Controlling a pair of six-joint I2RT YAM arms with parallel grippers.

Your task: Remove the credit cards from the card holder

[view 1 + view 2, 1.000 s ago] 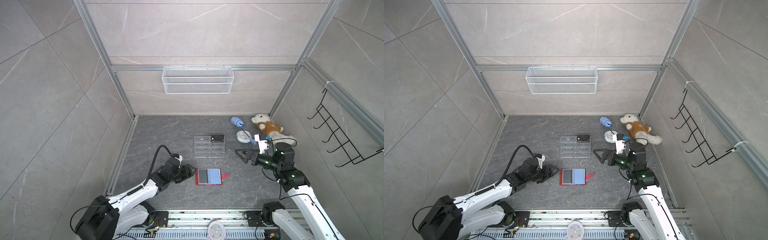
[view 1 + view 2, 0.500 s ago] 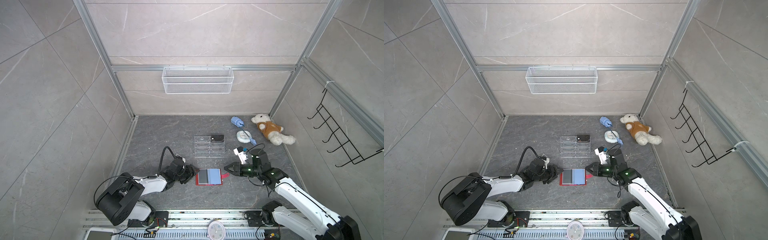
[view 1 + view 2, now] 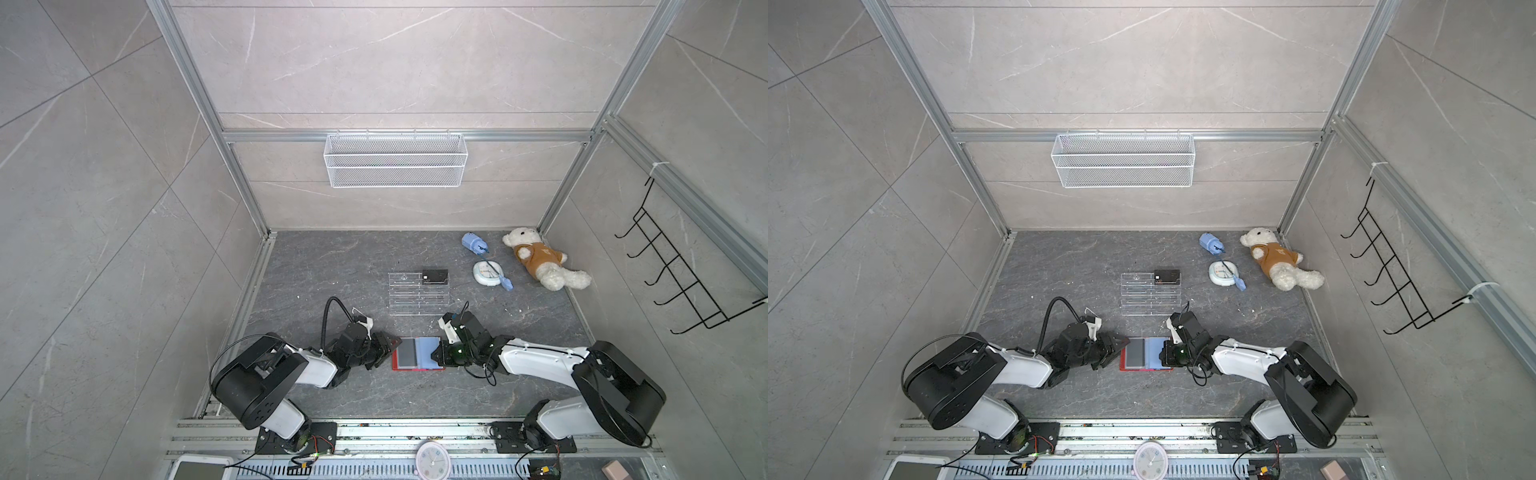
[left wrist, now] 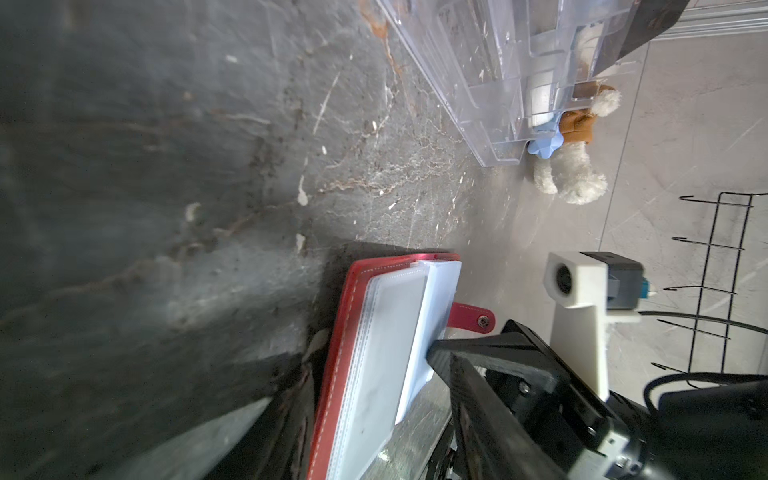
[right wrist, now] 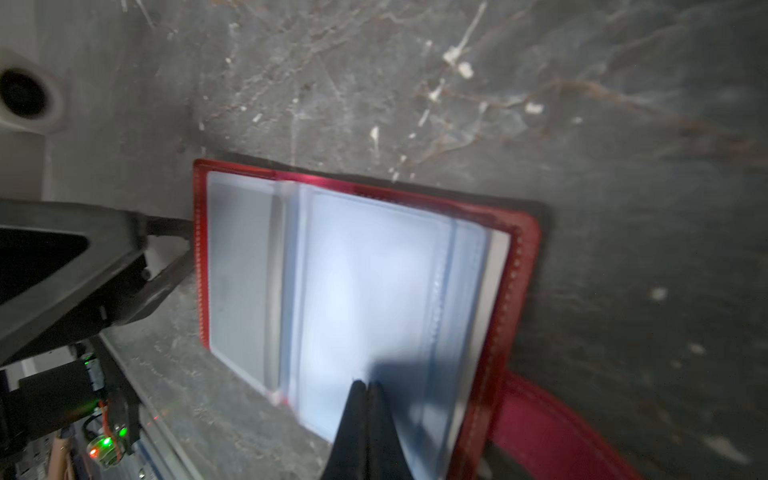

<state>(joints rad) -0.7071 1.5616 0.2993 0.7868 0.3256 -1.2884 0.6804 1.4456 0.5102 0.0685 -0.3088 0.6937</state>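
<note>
The right end effector (image 5: pixel 368 388) is clenching tight, its tips pressing together over the pale blue page of the card holder (image 3: pixel 409 353); I cannot tell whether a page is caught between them. The left end effector (image 3: pixel 388 352) is standing with its jaws apart, touching the holder's red left edge. The holder is lying open on the desk (image 3: pixel 332 270) between both arms. Behind it, a black card (image 3: pixel 435 275) is sitting in the back row of a clear stand (image 3: pixel 417 301).
</note>
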